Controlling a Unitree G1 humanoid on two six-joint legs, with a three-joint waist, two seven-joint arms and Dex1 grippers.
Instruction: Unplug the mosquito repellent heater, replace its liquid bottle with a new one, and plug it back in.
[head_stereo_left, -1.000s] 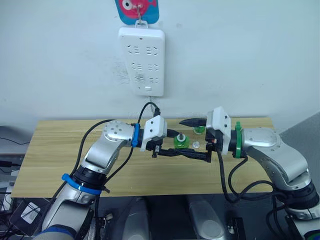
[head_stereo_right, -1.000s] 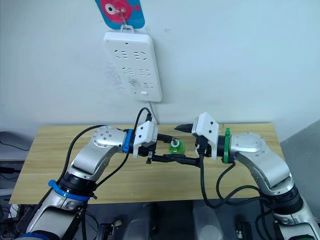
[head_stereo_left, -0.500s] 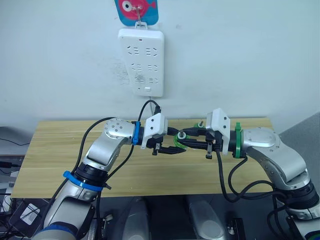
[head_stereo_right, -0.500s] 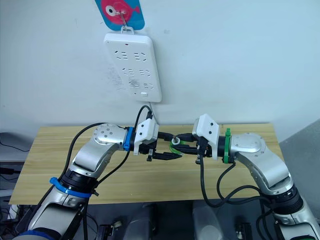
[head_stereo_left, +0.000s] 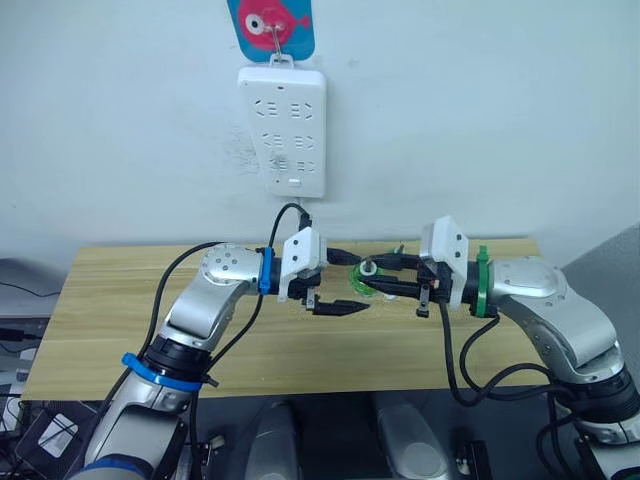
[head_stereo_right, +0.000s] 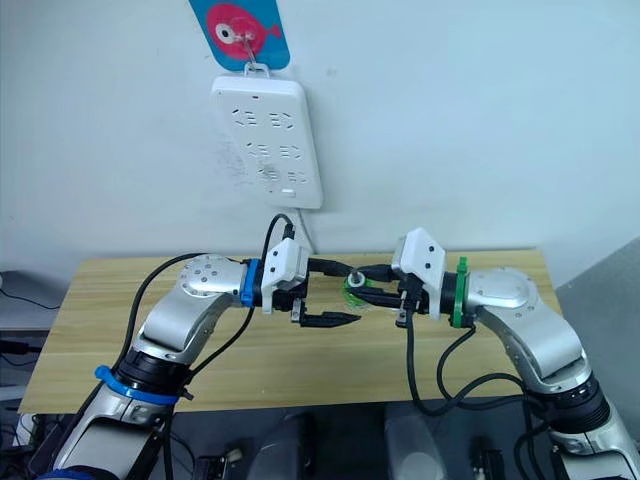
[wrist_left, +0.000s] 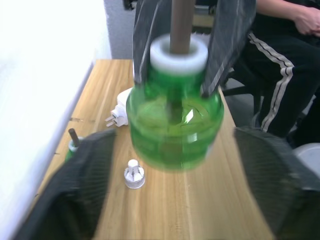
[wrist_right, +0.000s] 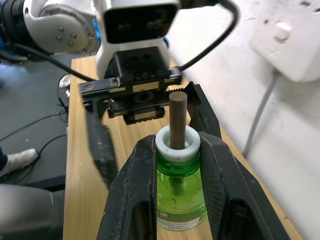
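Gripping the green bottle (wrist_right: 178, 192) by its neck, the right gripper (wrist_right: 177, 150) took it from the opening left gripper (head_stereo_left: 345, 285), apparently in a handover.

You've got two claws: the left claw (head_stereo_left: 338, 283) and the right claw (head_stereo_left: 372, 277). Two green liquid bottles: one bottle (wrist_right: 178, 195) with a brown wick, plus a second bottle (wrist_left: 73, 146) on the tabletop (head_stereo_left: 120, 330). One mosquito repellent heater (wrist_left: 121, 111), one small white cap (wrist_left: 134, 174), one wall power strip (head_stereo_left: 282, 130), one fish-shaped hanger (head_stereo_left: 270, 24). One seated person (wrist_left: 280, 60).
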